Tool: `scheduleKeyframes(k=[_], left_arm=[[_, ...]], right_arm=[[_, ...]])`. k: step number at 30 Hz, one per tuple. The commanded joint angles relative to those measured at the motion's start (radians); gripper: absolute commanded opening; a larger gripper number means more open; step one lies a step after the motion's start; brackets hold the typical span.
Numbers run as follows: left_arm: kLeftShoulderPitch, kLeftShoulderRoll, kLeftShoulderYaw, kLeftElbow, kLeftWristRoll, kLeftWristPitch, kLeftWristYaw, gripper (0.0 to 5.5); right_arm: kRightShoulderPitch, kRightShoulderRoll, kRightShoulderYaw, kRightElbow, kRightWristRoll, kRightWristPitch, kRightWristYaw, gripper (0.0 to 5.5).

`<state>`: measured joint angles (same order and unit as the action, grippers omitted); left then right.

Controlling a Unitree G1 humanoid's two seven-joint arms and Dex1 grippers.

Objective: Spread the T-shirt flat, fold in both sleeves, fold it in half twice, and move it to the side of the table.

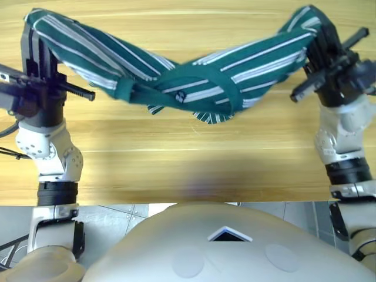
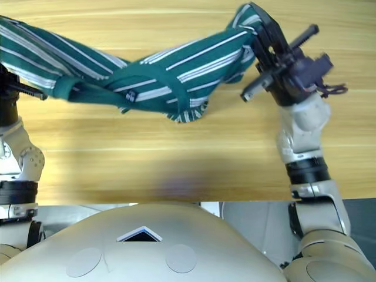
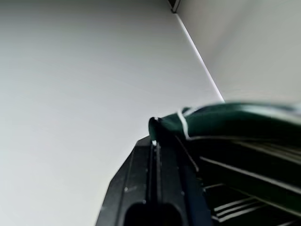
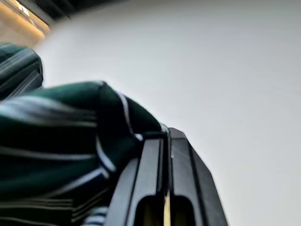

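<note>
Sagging T-shirt (image 1: 235, 70) over table (image 1: 176, 153) — wrist views: left end effector (image 3: 154, 141), right end effector (image 4: 163, 136) clamped on it

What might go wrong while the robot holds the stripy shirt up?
The T-shirt hangs twisted in the middle between the left gripper and right gripper, so it might land bunched on the table rather than flat. Each pair of jaws pinches cloth just at the tips, so one end might slip out.

Grey tiled floor (image 1: 120, 210) at near side. Plain white room surface (image 3: 70, 94), thin pale seam (image 3: 200, 59) crossing it; wall or ceiling unclear.
</note>
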<state>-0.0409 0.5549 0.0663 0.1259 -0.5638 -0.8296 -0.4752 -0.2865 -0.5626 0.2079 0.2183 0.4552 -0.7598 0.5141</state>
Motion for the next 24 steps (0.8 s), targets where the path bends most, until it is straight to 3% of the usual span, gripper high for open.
scheduleKeyframes(k=[1, 4, 7, 10, 13, 17, 20, 22, 24], left_arm=[[-0.238, -0.036, 0.032, 0.319, 0.189, 0.109, 0.099, 0.00], [-0.552, -0.030, -0.016, 0.692, 0.428, 0.202, 0.307, 0.00], [-0.931, -0.046, -0.110, 1.013, 0.632, 0.397, 0.578, 0.00], [-1.149, -0.091, -0.107, 1.137, 0.668, 0.491, 0.667, 0.00], [-1.227, -0.089, -0.069, 1.154, 0.668, 0.420, 0.713, 0.00], [-1.080, -0.050, -0.140, 1.158, 0.784, 0.275, 0.751, 0.00], [-0.839, -0.028, -0.185, 1.133, 0.842, 0.140, 0.717, 0.00], [-0.632, -0.019, -0.263, 1.093, 0.899, 0.022, 0.625, 0.00], [-0.356, -0.005, -0.379, 1.011, 0.923, -0.159, 0.416, 0.00]], right_arm=[[-0.210, 0.100, -0.009, 0.322, -0.271, 0.048, -0.115, 0.02], [-0.490, 0.159, 0.017, 0.686, -0.519, 0.137, -0.420, 0.02], [-0.795, 0.205, -0.001, 0.954, -0.620, 0.306, -0.752, 0.02], [-0.968, 0.217, -0.056, 1.050, -0.626, 0.371, -0.931, 0.02], [-1.028, 0.202, -0.084, 1.064, -0.642, 0.308, -1.034, 0.02], [-0.895, 0.171, -0.048, 1.063, -0.708, 0.169, -0.935, 0.02], [-0.658, 0.106, -0.014, 1.020, -0.739, 0.032, -0.796, 0.02], [-0.426, 0.037, 0.048, 0.909, -0.707, -0.148, -0.546, 0.02], [-0.101, -0.104, 0.189, 0.638, -0.560, -0.290, -0.237, 0.02]])
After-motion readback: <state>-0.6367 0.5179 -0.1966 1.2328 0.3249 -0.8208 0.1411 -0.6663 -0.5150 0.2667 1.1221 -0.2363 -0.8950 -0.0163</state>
